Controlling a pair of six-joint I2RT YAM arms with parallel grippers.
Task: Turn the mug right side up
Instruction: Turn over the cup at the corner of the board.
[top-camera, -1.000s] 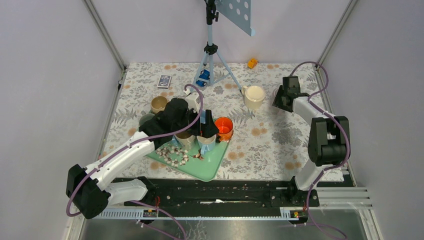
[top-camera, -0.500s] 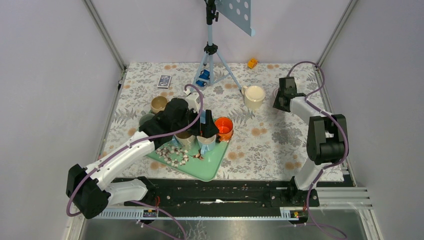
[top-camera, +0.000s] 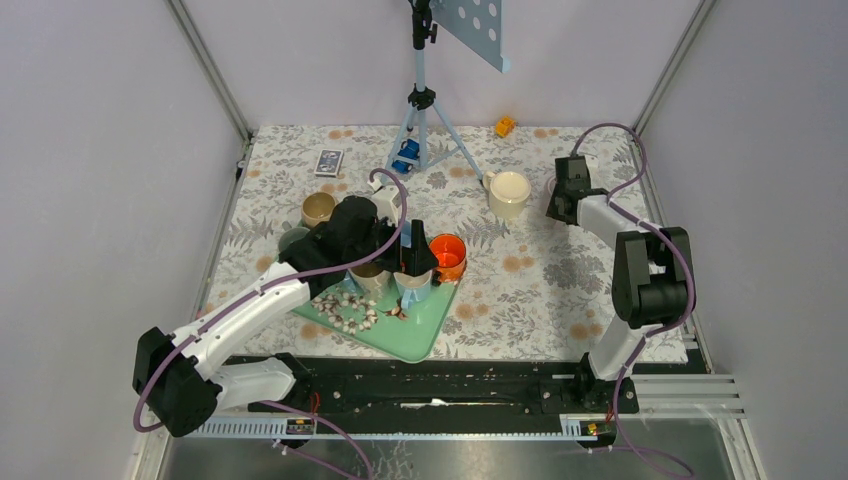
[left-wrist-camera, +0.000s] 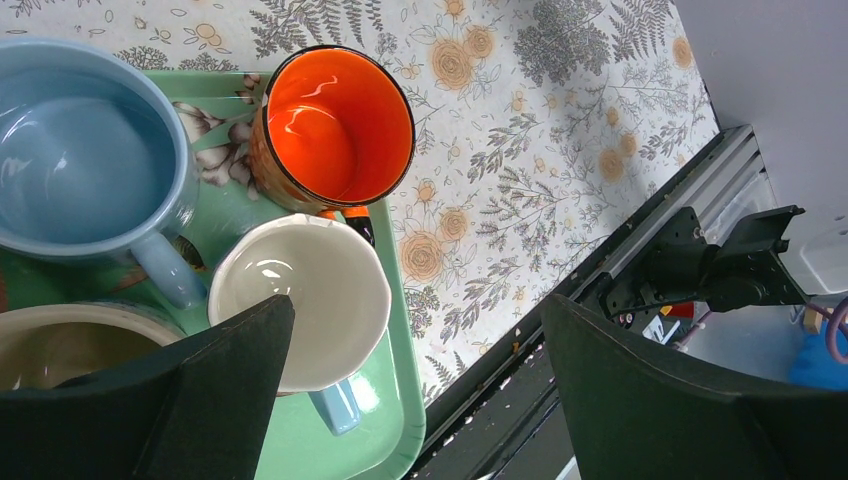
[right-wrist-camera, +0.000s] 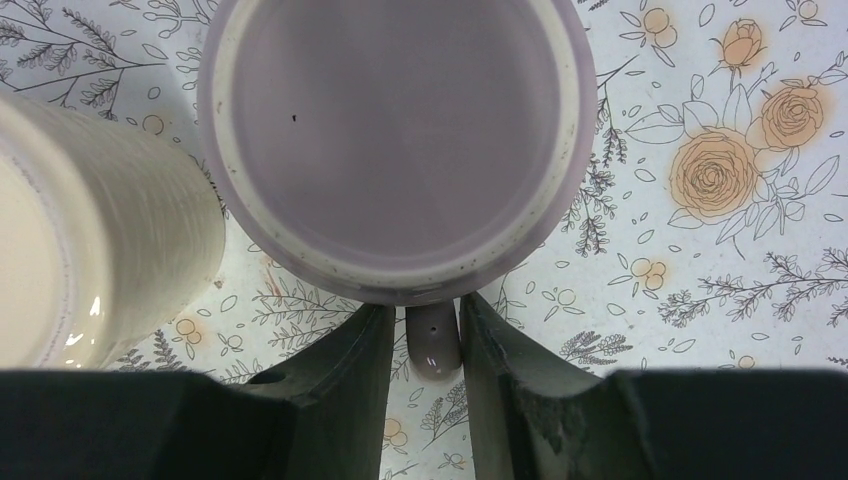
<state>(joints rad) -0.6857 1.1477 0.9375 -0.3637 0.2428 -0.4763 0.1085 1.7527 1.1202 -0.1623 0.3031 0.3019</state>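
Observation:
The lavender mug (right-wrist-camera: 400, 140) stands on the floral tablecloth at the back right. In the right wrist view I see a flat purple disc with a pale ring, which reads as its base, so it is upside down. Its handle (right-wrist-camera: 432, 338) points at the camera. My right gripper (right-wrist-camera: 425, 330) is closing on that handle, one finger on each side. In the top view the right gripper (top-camera: 560, 196) covers most of the mug (top-camera: 551, 186). My left gripper (left-wrist-camera: 415, 350) is open and empty above the tray of mugs, and it also shows in the top view (top-camera: 412, 262).
A cream mug (right-wrist-camera: 90, 250) stands upside down just left of the lavender mug, and shows in the top view (top-camera: 508, 192). The green tray (top-camera: 400, 335) holds an orange mug (left-wrist-camera: 335, 125), a blue mug (left-wrist-camera: 80, 150) and a white-lined mug (left-wrist-camera: 300, 300). A tripod (top-camera: 425, 110) stands at the back.
My right gripper has narrowed around the handle of the lavender mug. The left arm has not moved.

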